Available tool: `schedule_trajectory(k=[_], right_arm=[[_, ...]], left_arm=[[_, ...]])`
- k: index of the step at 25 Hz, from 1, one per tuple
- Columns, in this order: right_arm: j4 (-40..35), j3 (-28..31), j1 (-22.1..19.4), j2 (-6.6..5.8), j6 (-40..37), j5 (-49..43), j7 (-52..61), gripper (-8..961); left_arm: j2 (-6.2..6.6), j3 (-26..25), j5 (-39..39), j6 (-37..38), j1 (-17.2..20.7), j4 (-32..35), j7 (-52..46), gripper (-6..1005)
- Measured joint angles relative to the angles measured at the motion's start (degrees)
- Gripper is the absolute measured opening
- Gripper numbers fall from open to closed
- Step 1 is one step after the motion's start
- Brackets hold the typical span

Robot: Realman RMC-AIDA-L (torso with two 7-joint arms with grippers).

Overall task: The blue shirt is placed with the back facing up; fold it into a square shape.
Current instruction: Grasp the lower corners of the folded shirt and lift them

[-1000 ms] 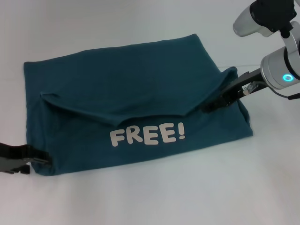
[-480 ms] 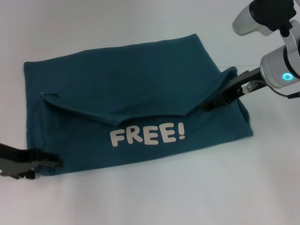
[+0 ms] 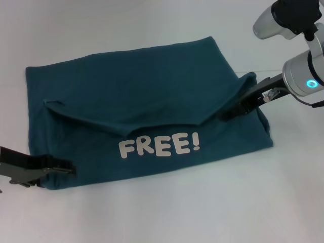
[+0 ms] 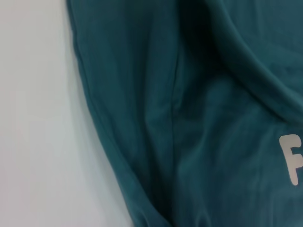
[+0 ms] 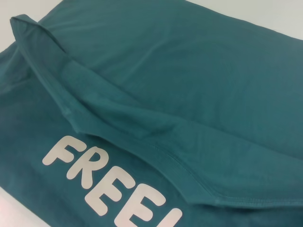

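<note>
**Soft shirt part-folded, both grippers at its corners**

The blue shirt (image 3: 147, 111) lies mid-counter (image 3: 162, 212), partly folded, its "FREE!" lettering (image 3: 159, 146) showing near. It looks light, limp and prone to slump, so corners and hems are likely best. The left gripper (image 3: 63, 169), fingers wide open, reaches its near-left corner; the right gripper (image 3: 234, 111) pinches the right fold.

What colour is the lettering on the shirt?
White, on the blue shirt; the lettering reads whole in the head view.
</note>
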Motion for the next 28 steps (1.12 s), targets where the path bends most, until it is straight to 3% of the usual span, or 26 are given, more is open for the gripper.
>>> schedule_trajectory(k=[21,27,28], right_arm=[[-0.1,0.1,-0.4,0.0,0.3,0.0,0.0,916],[-0.5,0.1,-0.5,0.05,0.2,0.1,0.0,915],[-0.7,0.1,-0.6,0.07,0.2,0.2,0.0,915]], left_arm=[[-0.11,1.4,0.9,-3.6,0.5,-1.7,2.3,814],[-0.22,1.5,1.0,-3.4,0.4,-1.7,2.9,627],[-0.22,1.5,1.0,-3.4,0.4,-1.7,3.0,506]])
